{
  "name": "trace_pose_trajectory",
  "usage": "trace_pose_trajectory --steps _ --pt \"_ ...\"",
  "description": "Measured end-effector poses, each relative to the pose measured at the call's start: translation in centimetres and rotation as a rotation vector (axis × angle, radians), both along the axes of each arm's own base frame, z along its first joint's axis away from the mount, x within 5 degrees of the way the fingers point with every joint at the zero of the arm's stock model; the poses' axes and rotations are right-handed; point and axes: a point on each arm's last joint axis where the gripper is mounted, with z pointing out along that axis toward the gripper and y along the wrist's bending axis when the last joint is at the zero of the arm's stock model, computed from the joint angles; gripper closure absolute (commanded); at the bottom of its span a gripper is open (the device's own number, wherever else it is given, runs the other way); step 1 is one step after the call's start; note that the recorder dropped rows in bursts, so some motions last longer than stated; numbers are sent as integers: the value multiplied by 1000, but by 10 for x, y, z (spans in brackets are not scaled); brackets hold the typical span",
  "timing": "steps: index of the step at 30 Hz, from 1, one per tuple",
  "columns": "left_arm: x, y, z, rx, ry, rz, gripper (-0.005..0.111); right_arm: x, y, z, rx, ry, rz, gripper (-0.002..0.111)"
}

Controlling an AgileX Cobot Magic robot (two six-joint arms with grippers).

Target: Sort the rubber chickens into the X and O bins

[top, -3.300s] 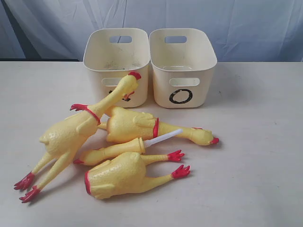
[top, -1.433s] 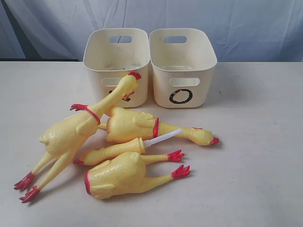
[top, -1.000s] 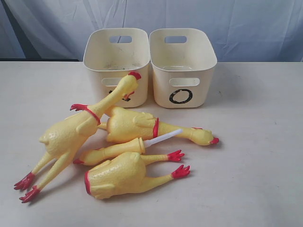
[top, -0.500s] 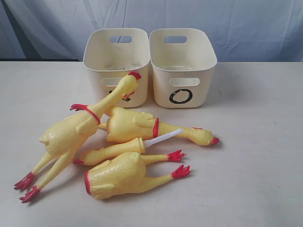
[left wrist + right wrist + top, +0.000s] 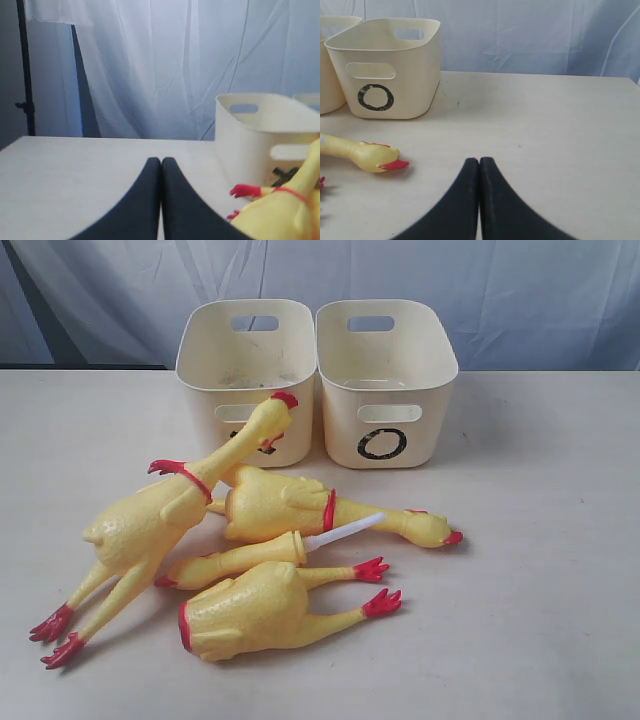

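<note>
Several yellow rubber chickens lie heaped on the table in front of two cream bins. A whole chicken (image 5: 140,525) slants at the left, its head (image 5: 268,420) covering the mark on the left bin (image 5: 245,365). A second whole chicken (image 5: 290,505) lies across, head (image 5: 372,157) toward the right. A neck piece with a white tube (image 5: 245,558) and a headless body (image 5: 255,608) lie nearest. The O bin (image 5: 385,370) stands at the right. My left gripper (image 5: 161,160) and right gripper (image 5: 479,160) are shut and hold nothing; neither shows in the exterior view.
A pale blue curtain hangs behind the table. A dark stand pole (image 5: 25,70) rises at the far left. Bare tabletop (image 5: 540,540) stretches to the right of the chickens and bins.
</note>
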Motion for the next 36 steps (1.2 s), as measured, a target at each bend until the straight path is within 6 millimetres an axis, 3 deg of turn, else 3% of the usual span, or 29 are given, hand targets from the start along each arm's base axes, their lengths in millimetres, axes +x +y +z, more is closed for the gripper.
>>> trace_pose_trajectory --steps 10,14,25,36 --pt "-2 6 13 -543 -158 12 107 0 0 0 0 0 0 109" --pt "-3 9 18 -640 -213 14 107 0 0 0 0 0 0 109" --pt "-8 -5 63 -480 -67 -90 107 0 0 0 0 0 0 109" --pt "36 -19 112 -124 344 -203 107 0 0 0 0 0 0 109"
